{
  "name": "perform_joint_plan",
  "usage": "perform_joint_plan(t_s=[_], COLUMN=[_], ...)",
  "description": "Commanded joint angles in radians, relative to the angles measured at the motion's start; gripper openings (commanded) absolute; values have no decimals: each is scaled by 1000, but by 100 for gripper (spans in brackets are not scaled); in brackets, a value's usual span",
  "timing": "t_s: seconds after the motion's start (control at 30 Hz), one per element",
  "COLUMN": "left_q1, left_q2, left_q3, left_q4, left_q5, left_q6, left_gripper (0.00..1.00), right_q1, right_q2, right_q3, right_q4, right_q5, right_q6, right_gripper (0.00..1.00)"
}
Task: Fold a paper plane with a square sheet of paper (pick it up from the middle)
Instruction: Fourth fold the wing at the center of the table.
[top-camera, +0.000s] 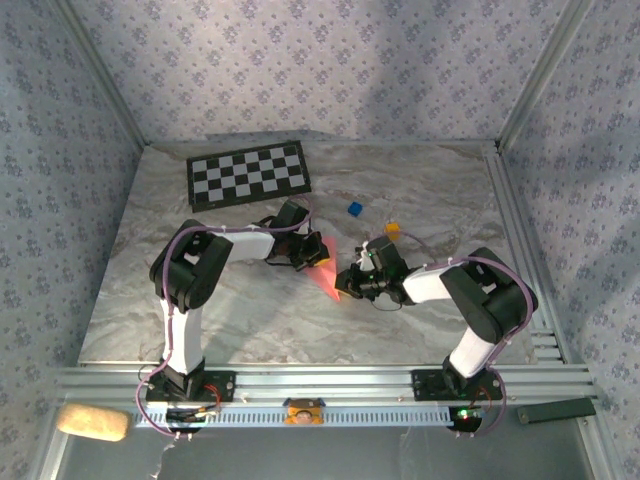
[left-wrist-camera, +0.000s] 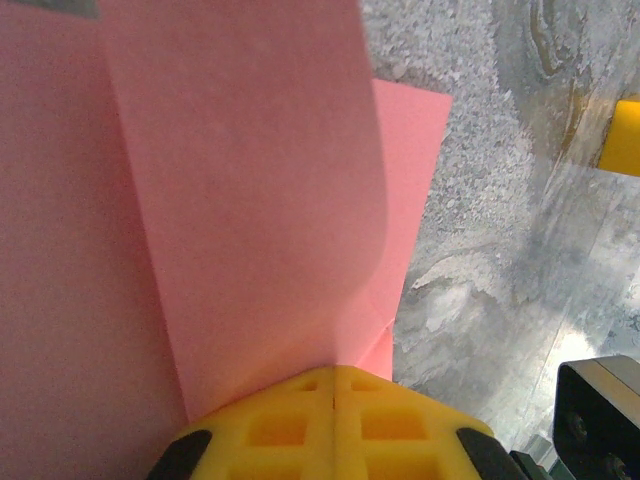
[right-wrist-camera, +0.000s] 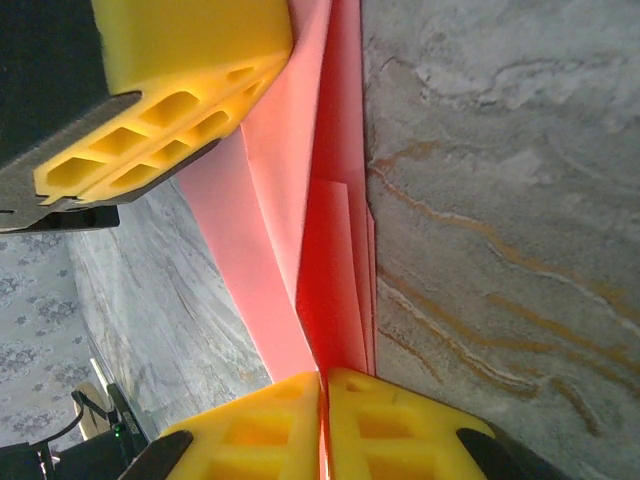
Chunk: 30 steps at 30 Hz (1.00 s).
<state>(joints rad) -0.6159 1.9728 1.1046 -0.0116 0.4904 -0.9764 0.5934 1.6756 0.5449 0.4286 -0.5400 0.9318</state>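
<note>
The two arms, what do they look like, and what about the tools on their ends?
Both the left arm and the right arm have bulky black joints linked by white tubes, with a thin purple cable looping along each. The left tool and the right tool carry bright yellow fingers moulded with rectangular pockets and set in black mounts.

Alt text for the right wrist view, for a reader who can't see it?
The right gripper, yellow fingers slightly open at the bottom edge, straddles the folded pink paper. The left gripper grips the same paper at top left; grey marbled table lies to the right.
</note>
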Motion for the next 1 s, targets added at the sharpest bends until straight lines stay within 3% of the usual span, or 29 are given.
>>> perform_joint_plan(t_s=[0.0, 0.37, 0.97], left_q1=[-8, -7, -11], left_q2=[21, 14, 14], left_q3=[-2, -11, -25], left_q4=[-33, -38, -24], left_q5=[-5, -15, -6], left_q6=[16, 10, 8], left_gripper=[0, 0, 0], right_q1=[8, 21, 12], right_q2=[-5, -24, -59], right_q3=[-31, -47, 44], right_q4=[-72, -135, -160], right_q5=[-40, -54, -20], right_q6=[-4, -57, -38], right_gripper=[11, 6, 19])
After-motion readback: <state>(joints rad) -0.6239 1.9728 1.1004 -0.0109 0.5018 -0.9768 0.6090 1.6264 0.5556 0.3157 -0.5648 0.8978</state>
